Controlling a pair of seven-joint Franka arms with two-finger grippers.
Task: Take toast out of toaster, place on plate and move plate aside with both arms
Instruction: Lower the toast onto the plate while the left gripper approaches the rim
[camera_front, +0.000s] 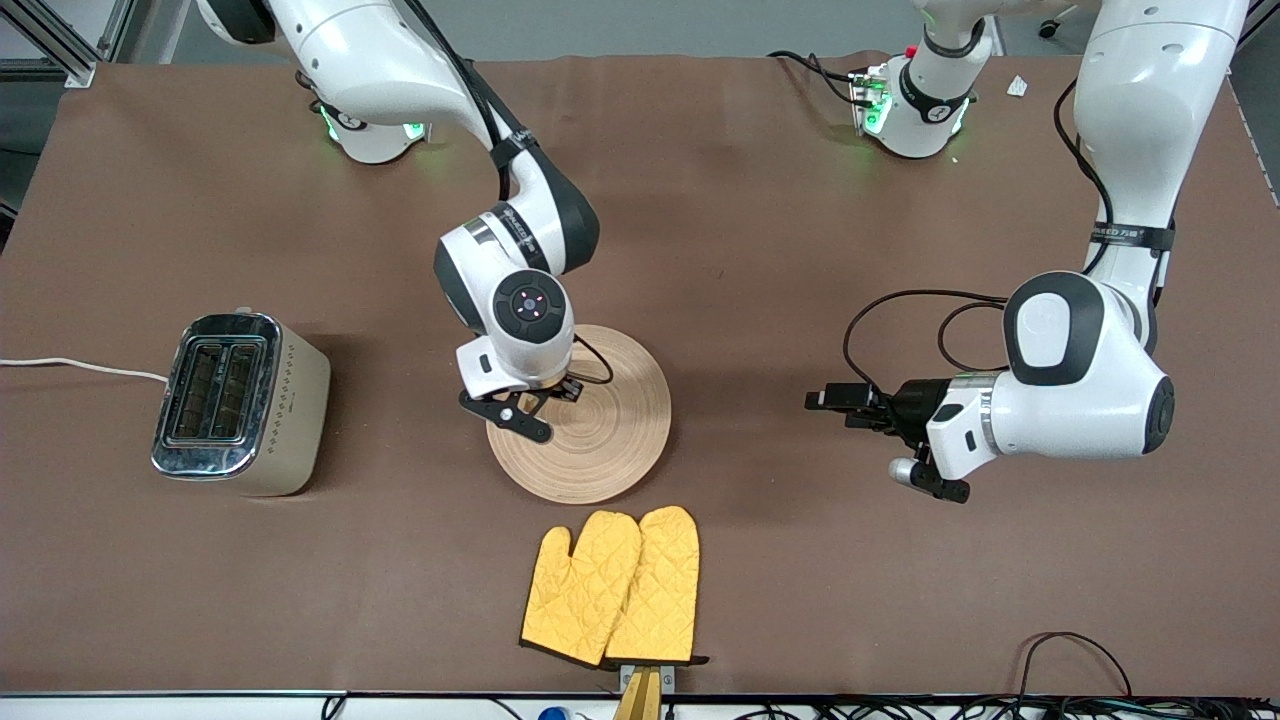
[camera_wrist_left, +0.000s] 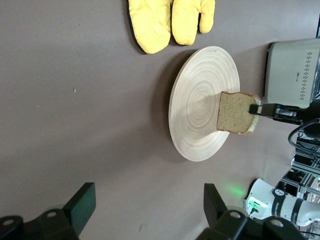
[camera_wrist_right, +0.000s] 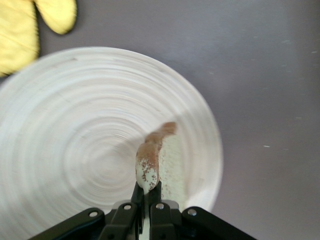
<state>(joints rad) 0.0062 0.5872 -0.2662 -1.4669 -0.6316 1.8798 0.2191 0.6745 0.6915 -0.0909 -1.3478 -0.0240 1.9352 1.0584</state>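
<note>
Front view: toast (camera_wrist_left: 235, 113) above plate (camera_front: 610, 440).

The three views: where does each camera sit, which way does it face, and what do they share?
Front view: high across the table, facing both arms; plate, toaster, mitts.
Left wrist view: on the left arm, past its open left claw toward the plate; the right claw holds the toast there.
Right wrist view: looking down over the plate; right claw shut on toast.
Shared: the plate.

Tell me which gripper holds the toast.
The right gripper, over the plate, is shut on the toast. The left gripper is open and empty.
</note>
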